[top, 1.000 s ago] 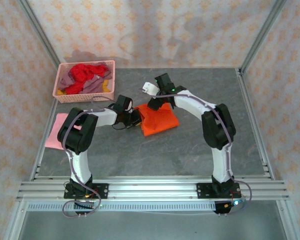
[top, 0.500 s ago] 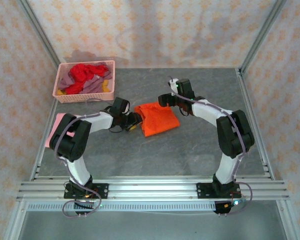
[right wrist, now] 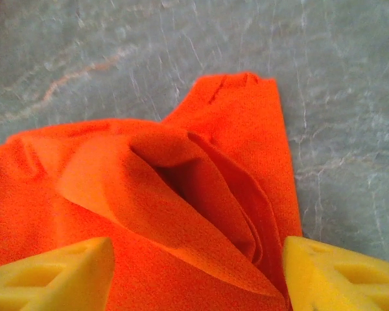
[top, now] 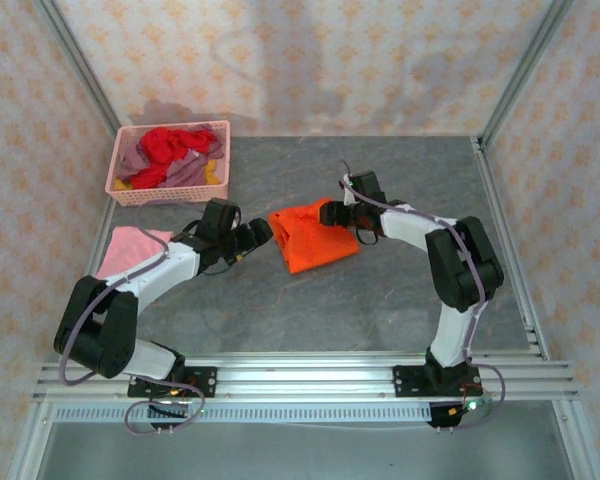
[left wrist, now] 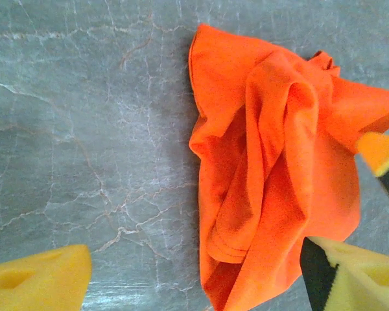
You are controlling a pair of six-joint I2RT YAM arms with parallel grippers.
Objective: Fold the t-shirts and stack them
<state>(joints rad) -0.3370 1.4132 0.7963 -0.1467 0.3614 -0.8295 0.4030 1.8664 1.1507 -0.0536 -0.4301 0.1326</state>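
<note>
Fold step on orange shirt (top: 315, 240), rumpled on counter (top: 400, 285). Left gripper (top: 254, 234) spread beside it, right gripper (top: 330, 212) spread over a fold. Next, likely: pinch an edge.

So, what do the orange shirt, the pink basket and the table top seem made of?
Orange shirt: soft matte cloth, probably knit; it lies in loose folds with a stitched hem. Pink basket: likely moulded plastic, with a stiff open lattice wall. Table top: grey stone or a stone-print sheet, veined with pale cracks; I cannot tell which.
</note>
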